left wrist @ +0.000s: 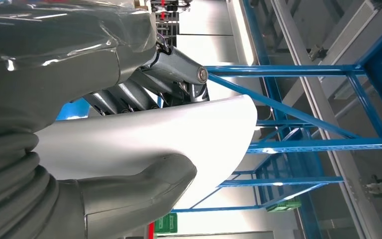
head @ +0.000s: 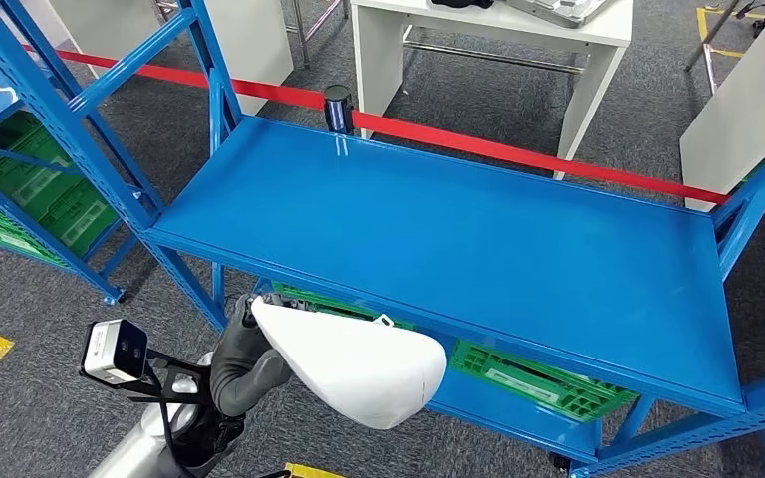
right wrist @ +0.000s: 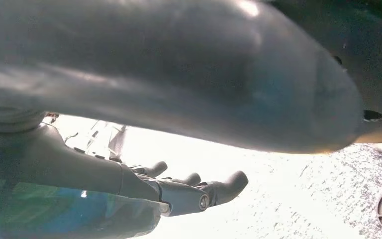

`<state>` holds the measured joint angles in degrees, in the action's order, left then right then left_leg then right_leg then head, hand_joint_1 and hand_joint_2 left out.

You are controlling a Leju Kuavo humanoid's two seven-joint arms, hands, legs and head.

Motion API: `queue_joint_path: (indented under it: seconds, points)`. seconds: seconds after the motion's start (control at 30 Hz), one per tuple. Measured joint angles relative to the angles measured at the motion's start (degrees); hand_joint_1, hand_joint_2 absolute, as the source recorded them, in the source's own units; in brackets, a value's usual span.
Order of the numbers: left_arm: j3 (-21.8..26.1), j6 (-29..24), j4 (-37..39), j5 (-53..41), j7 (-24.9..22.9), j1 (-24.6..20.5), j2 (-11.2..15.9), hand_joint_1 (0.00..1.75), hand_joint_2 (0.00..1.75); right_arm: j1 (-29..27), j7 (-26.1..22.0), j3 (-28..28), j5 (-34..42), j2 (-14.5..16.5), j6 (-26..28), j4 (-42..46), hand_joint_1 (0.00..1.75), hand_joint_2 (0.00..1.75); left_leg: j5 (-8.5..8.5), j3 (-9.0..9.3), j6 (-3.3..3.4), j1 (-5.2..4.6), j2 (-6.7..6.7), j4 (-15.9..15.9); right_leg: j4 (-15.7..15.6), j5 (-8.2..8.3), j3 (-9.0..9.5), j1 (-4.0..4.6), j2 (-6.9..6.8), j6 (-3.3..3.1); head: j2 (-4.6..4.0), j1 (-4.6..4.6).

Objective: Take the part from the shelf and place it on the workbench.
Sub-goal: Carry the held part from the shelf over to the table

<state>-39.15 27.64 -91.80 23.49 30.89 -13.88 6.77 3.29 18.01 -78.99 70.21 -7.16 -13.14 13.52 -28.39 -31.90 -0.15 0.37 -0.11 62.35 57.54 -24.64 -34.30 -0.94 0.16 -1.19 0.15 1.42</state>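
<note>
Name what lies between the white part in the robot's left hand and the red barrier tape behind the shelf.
In the head view, the bare blue shelf top lies between the white part, held by the left hand, and the red tape.

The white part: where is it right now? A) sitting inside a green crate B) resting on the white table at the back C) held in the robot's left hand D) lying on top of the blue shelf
C: the white part is gripped by the left hand in front of the blue shelf, whose top has nothing white lying on it; the left wrist view shows thumb and fingers clamped on the part.
</note>
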Motion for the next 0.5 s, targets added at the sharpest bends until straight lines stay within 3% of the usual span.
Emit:
queue_joint_path:
  seconds: [0.07, 0.13, 0.2, 0.23, 0.3, 0.33, 0.37, 0.4, 0.43, 0.5]
  points:
    - [0.05, 0.04, 0.0, 0.04, 0.09, -0.06, 0.06, 1.75, 1.75, 0.14, -0.1, 0.0, -0.25, -0.01, 0.0, 0.07, 0.0, 0.0, -0.41, 3.39, 0.73, -0.52, -0.04, -5.14, -0.06, 0.7, -0.27, -0.17, -0.02, 0.66, 0.0, 0.0]
    - [0.07, 0.1, 0.01, 0.07, 0.18, -0.07, 0.16, 1.75, 1.75, 0.23, -0.14, 0.0, -0.36, -0.08, -0.03, 0.07, 0.0, 0.0, -0.01, 3.4, 1.27, -1.0, 0.0, -6.05, -0.4, 1.51, -0.35, -0.38, -0.05, 1.54, 0.0, 0.03]
    - [0.06, 0.2, 0.04, 0.08, 0.24, -0.12, 0.22, 1.75, 1.75, 0.25, -0.15, 0.0, -0.45, -0.17, -0.1, 0.06, 0.0, 0.0, 1.47, 3.06, 2.15, -0.83, 0.29, -7.13, 0.31, 0.9, -1.02, -0.33, -0.08, 1.82, 0.0, -0.05]
    - [0.05, 0.26, 0.06, 0.09, 0.28, -0.12, 0.21, 1.75, 1.75, 0.27, -0.14, 0.0, -0.5, -0.22, -0.14, 0.05, 0.0, 0.0, 2.38, 2.63, 2.53, -0.67, 0.42, -7.69, 2.07, -0.65, -1.88, -0.22, -0.08, 1.63, 0.0, -0.12]
    - [0.01, 0.4, 0.16, 0.09, 0.33, -0.06, 0.19, 1.75, 1.75, 0.33, -0.14, 0.0, -0.56, -0.32, -0.19, 0.05, 0.0, 0.0, 3.85, 1.27, 2.93, -0.55, 0.48, -8.07, 8.79, -5.51, -4.44, -0.14, -0.1, 0.99, 0.0, -0.22]
    - [-0.02, 0.46, 0.25, 0.08, 0.34, 0.01, 0.19, 1.75, 1.75, 0.35, -0.13, 0.0, -0.56, -0.37, -0.2, 0.05, 0.0, 0.0, 4.47, 0.39, 2.89, -0.58, 0.49, -8.03, 12.54, -7.37, -5.48, -0.16, -0.1, 0.98, 0.0, -0.25]
    - [-0.03, 0.51, 0.35, 0.07, 0.34, 0.06, 0.2, 1.75, 1.75, 0.36, -0.13, 0.0, -0.56, -0.43, -0.22, 0.05, 0.0, 0.0, 5.08, -0.48, 2.86, -0.61, 0.49, -7.97, 15.2, -8.21, -5.92, -0.21, -0.1, 1.27, 0.0, -0.24]
    - [-0.04, 0.55, 0.44, 0.07, 0.34, 0.12, 0.22, 1.75, 1.75, 0.37, -0.11, 0.0, -0.55, -0.52, -0.25, 0.05, 0.0, 0.0, 5.69, -1.39, 2.75, -0.6, 0.51, -7.88, 16.16, -7.97, -5.4, -0.28, -0.11, 1.82, 0.0, -0.24]
    - [-0.05, 0.56, 0.51, 0.07, 0.34, 0.17, 0.23, 1.75, 1.75, 0.38, -0.09, 0.0, -0.54, -0.63, -0.28, 0.05, 0.0, 0.0, 6.25, -2.25, 2.59, -0.55, 0.51, -7.72, 14.89, -6.89, -3.81, -0.39, -0.12, 2.49, 0.0, -0.24]
    - [-0.05, 0.61, 0.56, 0.07, 0.34, 0.24, 0.25, 1.75, 1.75, 0.51, -0.03, 0.0, -0.48, -0.84, -0.45, 0.05, 0.0, 0.0, 7.1, -3.9, 2.07, -0.51, 0.49, -6.93, 7.11, -5.1, 2.13, -0.61, -0.17, 3.37, 0.0, -0.26]
